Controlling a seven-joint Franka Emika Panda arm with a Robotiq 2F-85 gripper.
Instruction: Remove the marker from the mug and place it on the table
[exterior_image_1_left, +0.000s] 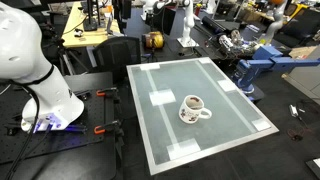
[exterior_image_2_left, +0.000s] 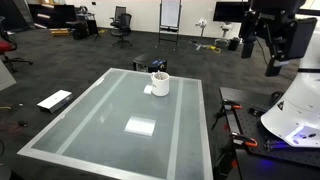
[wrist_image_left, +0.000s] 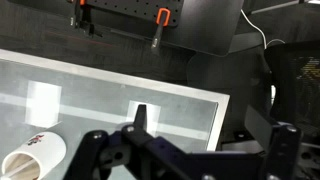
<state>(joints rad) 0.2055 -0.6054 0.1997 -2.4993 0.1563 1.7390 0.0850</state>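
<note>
The white arm (exterior_image_1_left: 25, 55) stands upright from its base. Its gripper (wrist_image_left: 207, 120) hangs high, jaws spread wide, empty.

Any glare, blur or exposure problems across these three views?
In both exterior views, even light, mild sheen on the table, mug small but legible; wrist view: gripper a dark, soft silhouette, mug clipped at the frame's corner.

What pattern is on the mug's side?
White mug with dark reddish-brown markings, clearest in an exterior view.
</note>
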